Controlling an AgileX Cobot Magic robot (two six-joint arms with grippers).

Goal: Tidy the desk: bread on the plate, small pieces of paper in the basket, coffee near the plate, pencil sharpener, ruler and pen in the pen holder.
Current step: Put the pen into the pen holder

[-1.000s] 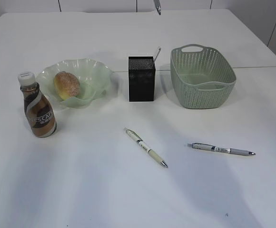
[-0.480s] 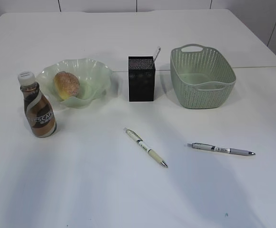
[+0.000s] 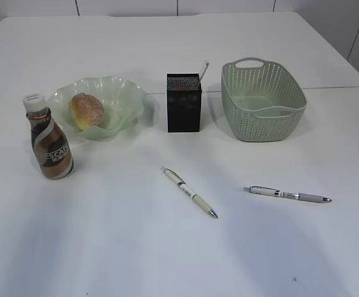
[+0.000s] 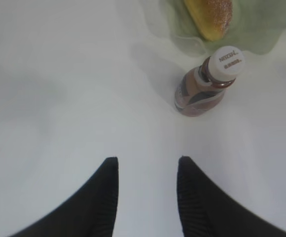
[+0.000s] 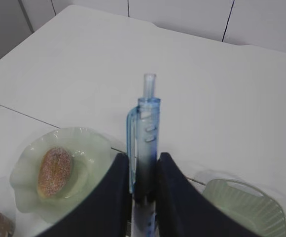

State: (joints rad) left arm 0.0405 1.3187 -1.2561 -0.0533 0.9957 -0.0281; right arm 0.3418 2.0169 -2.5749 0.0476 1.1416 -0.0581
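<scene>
Exterior view: bread (image 3: 87, 111) on plate (image 3: 99, 105), coffee (image 3: 50, 140) beside it; two pens (image 3: 189, 192) lie on the worktop (image 3: 167, 247); left wrist view: left end effector (image 4: 147, 170) parted, empty; right wrist view: right end effector (image 5: 142, 170) clamps a blue pen (image 5: 144, 133) upright; it could slip, or miss the pen holder (image 3: 184, 102).

The coffee (image 3: 50, 140) stands at the near left of the worktop (image 3: 136, 247), and its swirled brown-and-white label carries pale capital letters, of which "ESCAF" can be read in the exterior view. In the left wrist view the bottle's white cap (image 4: 225, 63) bears one larger word that looks like "NESCAFE" and a smaller line beneath it, too blurred to make out. The two pens lying on the worktop carry dark markings too small to read.
</scene>
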